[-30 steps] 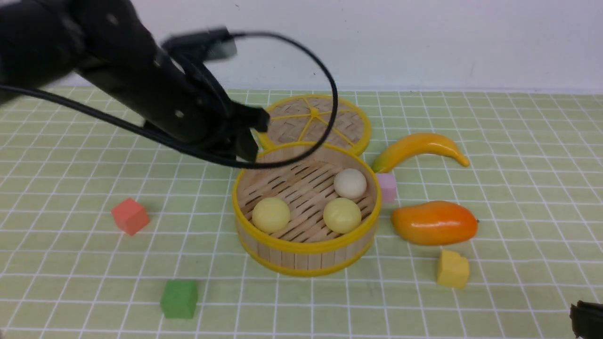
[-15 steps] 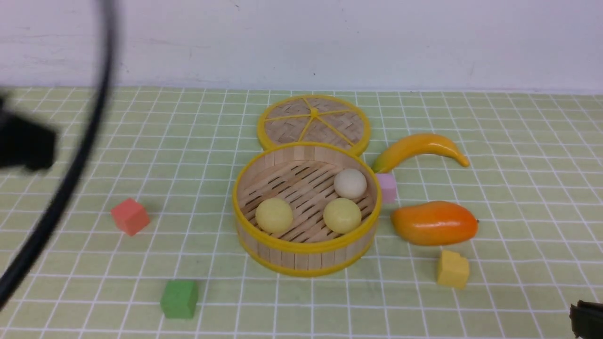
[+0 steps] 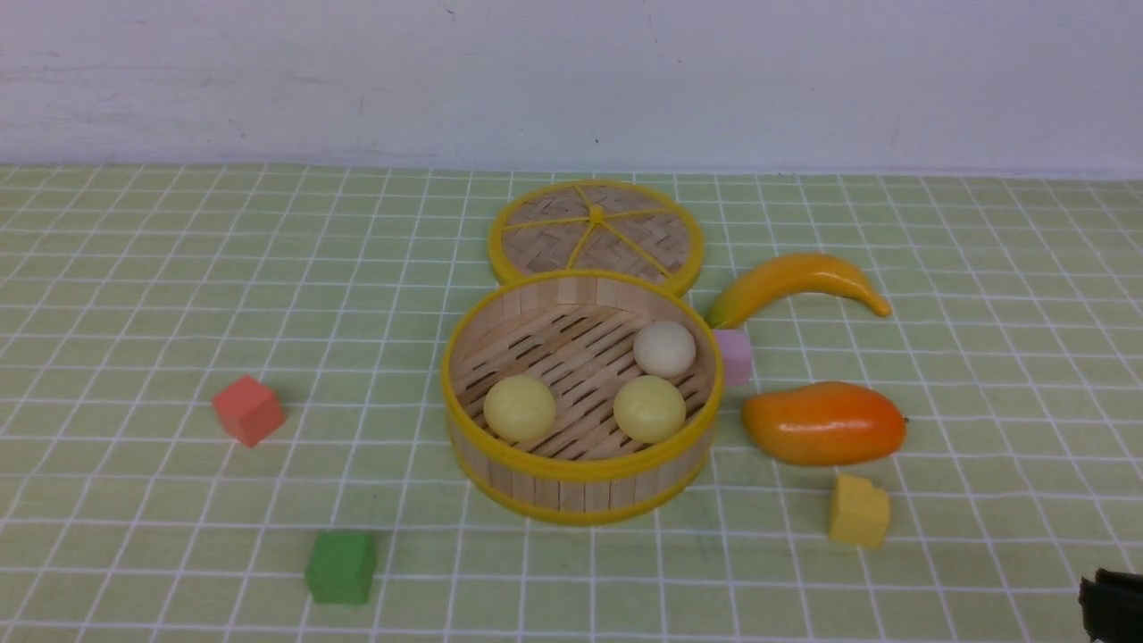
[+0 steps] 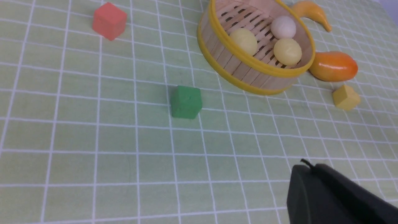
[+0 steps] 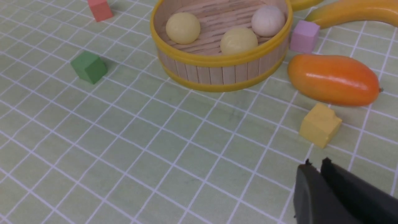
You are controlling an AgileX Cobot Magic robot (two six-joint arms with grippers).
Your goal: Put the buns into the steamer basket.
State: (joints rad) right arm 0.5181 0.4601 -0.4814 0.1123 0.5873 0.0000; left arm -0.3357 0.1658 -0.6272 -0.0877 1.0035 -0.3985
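The steamer basket (image 3: 580, 469) stands mid-table with its yellow rim up. Three buns lie on its slatted floor: a pale yellow one (image 3: 519, 407) at the front left, another pale yellow one (image 3: 649, 409) at the front right, and an off-white one (image 3: 664, 348) behind it. My left gripper (image 4: 306, 165) is shut and empty, high over the cloth and well short of the basket (image 4: 248, 67). My right gripper (image 5: 317, 162) hangs near the yellow block (image 5: 320, 129), its tips a narrow slit apart with nothing between them. Only its dark edge (image 3: 1107, 607) shows in the front view.
The flat woven lid (image 3: 596, 228) lies behind the basket. To the right are a banana (image 3: 795, 279), a pink cube (image 3: 736, 355), a mango (image 3: 823, 421) and the yellow block (image 3: 858, 511). A red cube (image 3: 248, 410) and a green cube (image 3: 340, 566) sit to the left.
My left arm has pulled back from over the basket, out of the front view to the left, and its gripper has shut. The front-left yellow bun settled slightly. The right gripper has not visibly moved.
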